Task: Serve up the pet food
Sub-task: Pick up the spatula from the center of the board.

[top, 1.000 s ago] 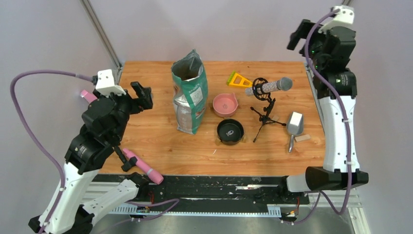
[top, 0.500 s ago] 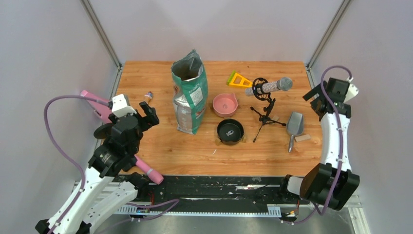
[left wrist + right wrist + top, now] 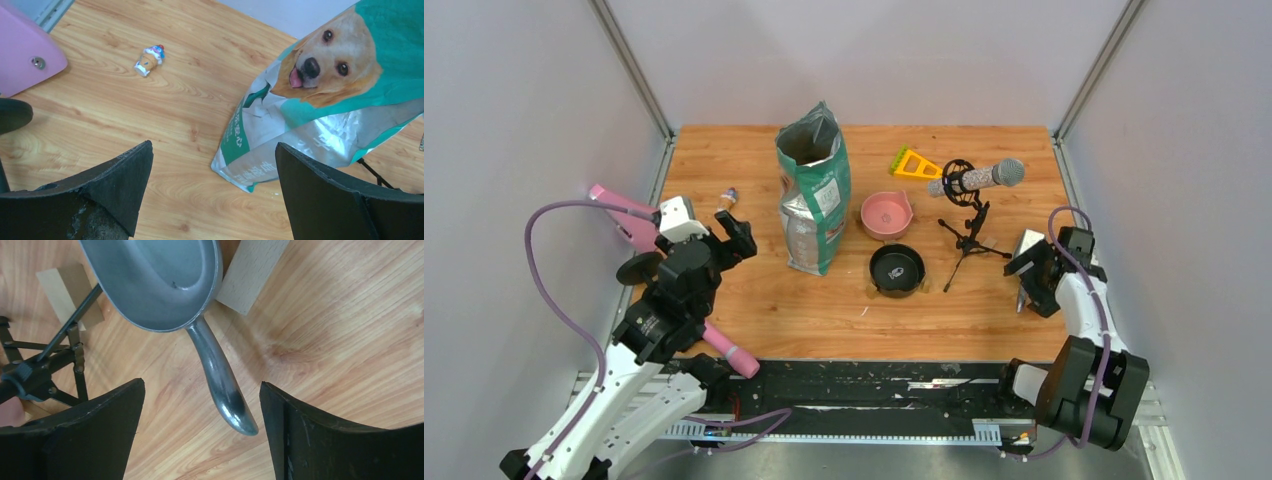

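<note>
The teal-green and white food bag (image 3: 813, 200) with a golden dog (image 3: 320, 65) stands open at the table's back centre. The kibble itself is hidden inside it. A pink bowl (image 3: 886, 214) and a black bowl (image 3: 896, 269) sit right of the bag, both without kibble. The grey scoop (image 3: 1029, 255) lies at the right; its handle (image 3: 220, 377) lies between my right fingers. My right gripper (image 3: 200, 412) is open, low over the handle. My left gripper (image 3: 212, 170) is open and holds nothing, left of the bag.
A microphone on a black tripod (image 3: 969, 215) stands between the bowls and the scoop. A yellow piece (image 3: 912, 163) lies at the back. A small toy figure (image 3: 149, 59) lies at the back left. Pink objects (image 3: 624, 215) sit at the left edge. A wooden block (image 3: 252, 272) lies by the scoop.
My right arm has swung down from high at the back right to the scoop handle. My left arm has lowered, its gripper pointing at the bag.
</note>
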`<move>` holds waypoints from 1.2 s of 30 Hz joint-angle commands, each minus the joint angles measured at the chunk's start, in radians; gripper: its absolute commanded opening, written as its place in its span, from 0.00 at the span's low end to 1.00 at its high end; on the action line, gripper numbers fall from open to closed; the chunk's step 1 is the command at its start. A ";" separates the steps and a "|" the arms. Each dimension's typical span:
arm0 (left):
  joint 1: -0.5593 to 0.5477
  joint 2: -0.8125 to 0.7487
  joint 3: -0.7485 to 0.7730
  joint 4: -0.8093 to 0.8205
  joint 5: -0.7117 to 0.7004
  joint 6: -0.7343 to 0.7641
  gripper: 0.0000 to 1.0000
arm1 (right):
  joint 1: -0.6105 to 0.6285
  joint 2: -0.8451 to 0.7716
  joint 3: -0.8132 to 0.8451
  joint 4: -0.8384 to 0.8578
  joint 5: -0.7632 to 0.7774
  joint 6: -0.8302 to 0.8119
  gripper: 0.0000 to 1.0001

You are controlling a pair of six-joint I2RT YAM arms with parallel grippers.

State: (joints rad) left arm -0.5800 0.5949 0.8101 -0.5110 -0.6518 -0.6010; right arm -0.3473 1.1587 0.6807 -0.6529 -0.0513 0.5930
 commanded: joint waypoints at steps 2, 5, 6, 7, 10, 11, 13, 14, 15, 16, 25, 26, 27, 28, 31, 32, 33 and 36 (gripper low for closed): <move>0.003 0.006 0.010 0.059 0.030 -0.018 1.00 | 0.004 -0.002 -0.057 0.168 -0.044 -0.029 0.84; 0.003 0.017 0.012 0.058 0.038 -0.020 1.00 | 0.007 0.041 -0.068 0.217 -0.078 -0.024 0.80; 0.003 0.023 0.015 0.054 0.041 -0.021 1.00 | 0.007 0.058 -0.071 0.230 -0.078 -0.024 0.79; 0.004 0.026 0.020 0.051 0.042 -0.024 1.00 | 0.010 0.074 -0.074 0.241 -0.068 -0.023 0.78; 0.004 0.036 0.029 0.029 0.042 -0.034 1.00 | 0.017 0.108 -0.078 0.262 -0.047 -0.008 0.73; 0.005 0.037 0.031 0.026 0.043 -0.040 1.00 | 0.020 0.113 -0.080 0.275 -0.050 -0.006 0.70; 0.005 0.037 0.031 0.018 0.046 -0.049 1.00 | 0.032 0.123 -0.081 0.284 -0.023 0.009 0.60; 0.005 0.035 0.031 0.008 0.046 -0.052 1.00 | 0.037 0.128 -0.082 0.286 -0.007 0.014 0.54; 0.004 0.034 0.032 0.003 0.040 -0.058 1.00 | 0.038 0.132 -0.082 0.289 0.002 0.020 0.46; 0.005 0.031 0.033 -0.010 0.036 -0.063 1.00 | 0.037 0.134 -0.085 0.290 0.007 0.025 0.41; 0.004 0.028 0.043 -0.056 0.027 -0.090 1.00 | 0.037 0.081 -0.098 0.298 -0.001 0.006 0.01; 0.004 0.030 0.048 -0.063 0.024 -0.096 1.00 | 0.037 0.059 -0.098 0.291 0.005 0.004 0.00; 0.004 0.034 0.049 -0.071 0.020 -0.097 1.00 | 0.037 0.033 -0.097 0.279 0.013 0.000 0.00; 0.003 0.035 0.053 -0.075 0.017 -0.100 1.00 | 0.037 0.008 -0.094 0.271 0.018 -0.006 0.00; 0.004 0.042 0.060 -0.084 0.013 -0.103 1.00 | 0.037 -0.085 -0.079 0.243 0.033 -0.025 0.00; 0.004 0.043 0.065 -0.085 0.014 -0.103 1.00 | 0.037 -0.121 -0.069 0.231 0.040 -0.026 0.00; 0.004 0.044 0.069 -0.086 0.015 -0.103 1.00 | 0.037 -0.158 -0.059 0.223 0.045 -0.025 0.00; 0.004 0.044 0.079 -0.085 0.023 -0.101 1.00 | 0.037 -0.281 -0.008 0.212 0.051 -0.015 0.00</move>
State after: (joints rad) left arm -0.5797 0.6380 0.8421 -0.6025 -0.6109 -0.6788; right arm -0.3107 1.0149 0.5846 -0.4446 -0.0334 0.5865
